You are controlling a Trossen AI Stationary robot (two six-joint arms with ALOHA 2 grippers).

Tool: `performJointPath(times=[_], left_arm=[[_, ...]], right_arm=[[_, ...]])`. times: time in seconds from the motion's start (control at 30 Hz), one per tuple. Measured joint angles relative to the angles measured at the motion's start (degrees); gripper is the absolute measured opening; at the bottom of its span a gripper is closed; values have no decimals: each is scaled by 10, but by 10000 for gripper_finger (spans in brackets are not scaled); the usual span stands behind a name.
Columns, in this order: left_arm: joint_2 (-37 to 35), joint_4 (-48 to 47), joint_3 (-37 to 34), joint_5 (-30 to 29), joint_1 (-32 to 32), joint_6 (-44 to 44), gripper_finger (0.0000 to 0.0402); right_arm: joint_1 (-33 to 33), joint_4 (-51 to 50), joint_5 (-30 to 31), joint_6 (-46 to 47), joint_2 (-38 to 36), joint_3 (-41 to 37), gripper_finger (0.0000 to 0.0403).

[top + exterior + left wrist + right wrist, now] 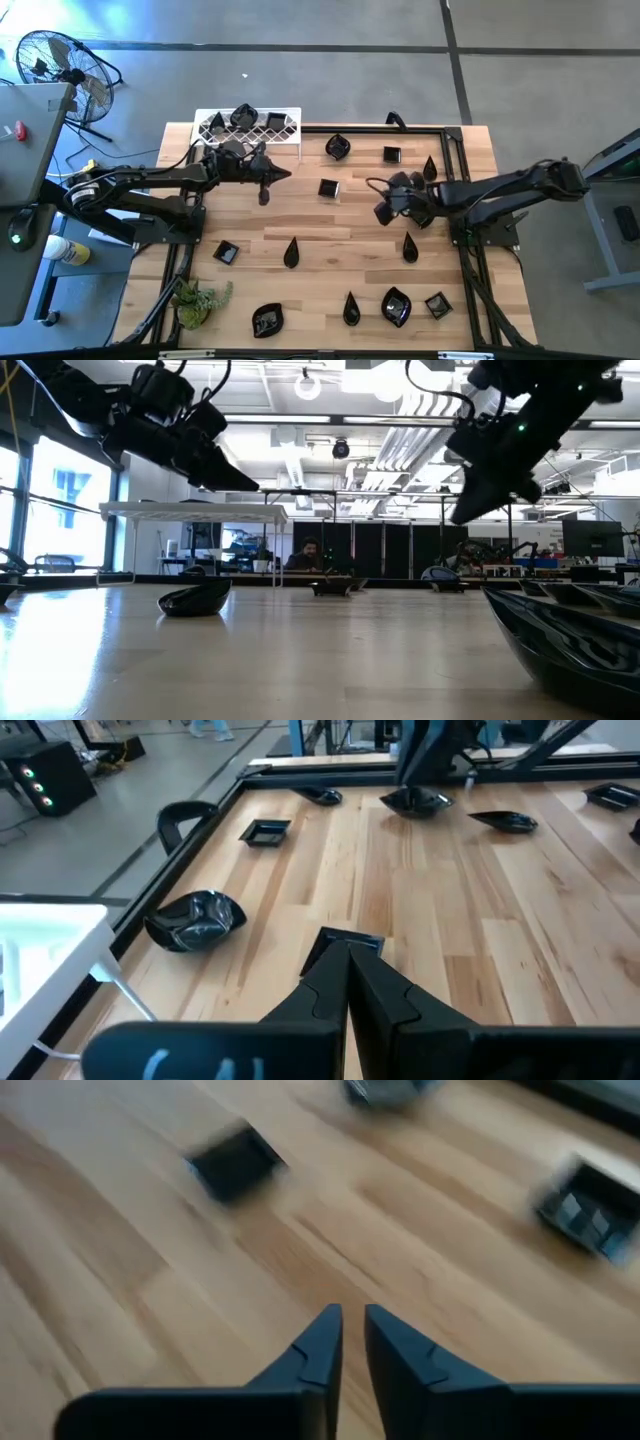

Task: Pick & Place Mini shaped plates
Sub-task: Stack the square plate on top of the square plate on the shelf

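Scattered over the pale wooden table (330, 225), small glossy black plates (396, 306) in teardrop, square and leaf shapes are seen. The left gripper (348, 960) is closed and empty above a square plate (345, 942). The right gripper (352, 1320) is slightly parted, holding nothing. A white wire rack (250, 125) stands farther back.

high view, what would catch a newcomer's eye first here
Small glossy black plates lie scattered all over the wooden table. Two dark arms reach in from either side, the left gripper near the white rack at the back edge, the right gripper mid-table, both empty. A green plant sits at the front left corner.
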Motion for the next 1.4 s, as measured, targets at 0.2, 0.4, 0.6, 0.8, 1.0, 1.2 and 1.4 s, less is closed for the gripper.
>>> performJointPath(times=[0.2, 0.4, 0.6, 0.8, 1.0, 1.2, 1.4], left_arm=[[0, -7, 0, 38, 0, -1, 2], [0, -7, 0, 44, 0, -1, 2], [0, -26, 0, 60, 0, -3, 2], [0, -29, 0, 60, 0, -1, 2], [0, -29, 0, 60, 0, -1, 2], [0, -29, 0, 60, 0, 0, 2], [0, -29, 0, 60, 0, 0, 2]], right_arm=[[-1, -206, -47, 154, 20, 40, 89], [8, -263, -115, 228, 61, 26, 96], [14, -262, -124, 235, 124, 21, 88], [14, -260, -140, 229, 175, 21, 78], [14, -258, -143, 229, 189, 21, 57], [13, -256, -141, 228, 188, 21, 48], [13, -267, -123, 209, 188, 42, 71]])
